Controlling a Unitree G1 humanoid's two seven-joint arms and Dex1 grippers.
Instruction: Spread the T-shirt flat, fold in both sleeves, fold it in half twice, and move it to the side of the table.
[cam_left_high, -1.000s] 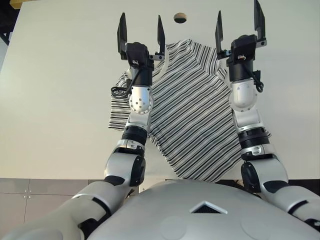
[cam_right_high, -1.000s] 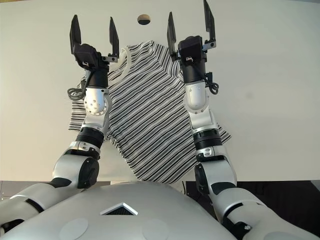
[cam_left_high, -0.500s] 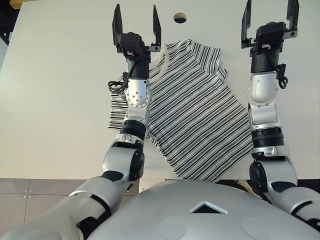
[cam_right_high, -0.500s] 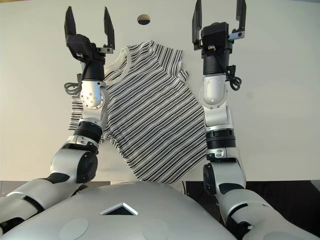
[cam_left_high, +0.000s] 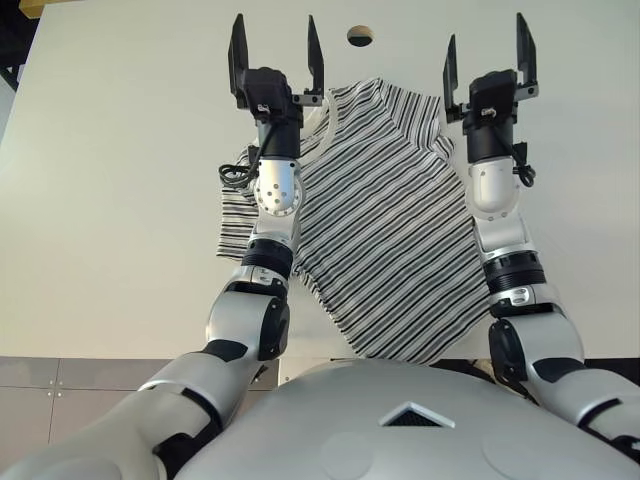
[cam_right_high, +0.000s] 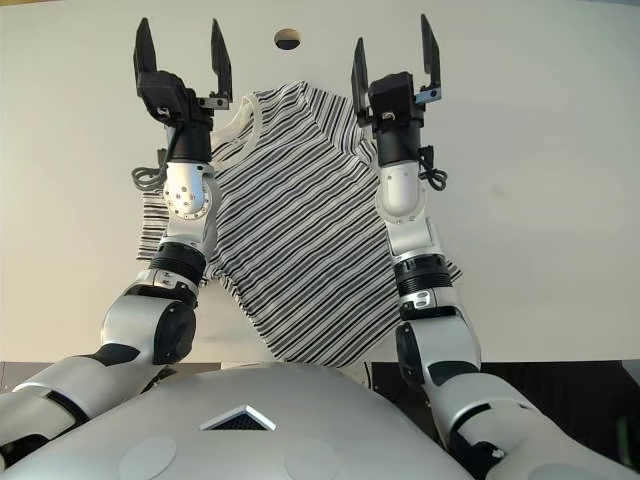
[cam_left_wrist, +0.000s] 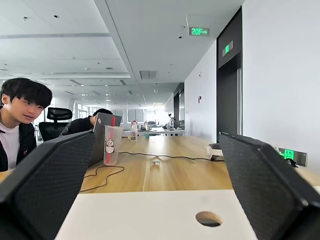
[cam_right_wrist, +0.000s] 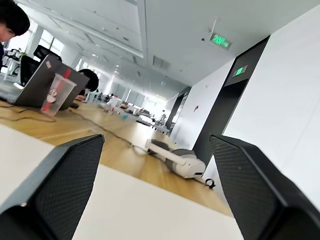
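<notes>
Left gripper (cam_left_high: 275, 30) and right gripper (cam_left_high: 486, 32) both spread wide, flat black fingers holding nothing, raised over the shoulders of the T-shirt (cam_left_high: 380, 220). Shirt is soft black-and-white striped cloth with a white collar, lying skewed and rumpled on the smooth white table (cam_left_high: 120, 150), hem toward the near edge, one sleeve bunched beside the left arm. Round hole (cam_left_high: 360, 36) in the table just beyond the collar.

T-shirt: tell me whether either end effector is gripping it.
No; the left end effector and right end effector are open and hold none of the T-shirt.
</notes>
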